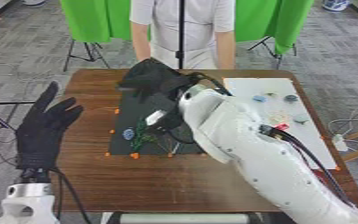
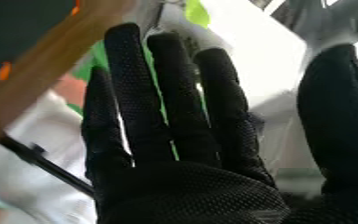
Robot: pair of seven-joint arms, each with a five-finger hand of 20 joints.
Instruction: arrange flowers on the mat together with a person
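Observation:
In the head view my right hand [image 1: 158, 78] is over the far part of the dark mat [image 1: 127, 109], holding nothing that I can see. The right wrist view has this right hand [image 2: 180, 187] with straight fingers and the thumb apart. My left hand [image 1: 44, 127] is off the table's left edge, fingers straight and nothing in it. On the mat's near part lie a blue flower [image 1: 128, 134] and green stems [image 1: 141, 136], left of my right forearm. More small flowers lie on the white sheet at the right: a blue one [image 1: 259, 98], a dark one [image 1: 291, 98] and a pale one [image 1: 281, 126].
The brown wooden table [image 1: 87, 175] has orange marks around the mat. My right arm crosses over the table between the mat and the white sheet [image 1: 246, 86]. Behind the far edge are a black pole [image 1: 181, 30] and green cloths [image 1: 85, 20].

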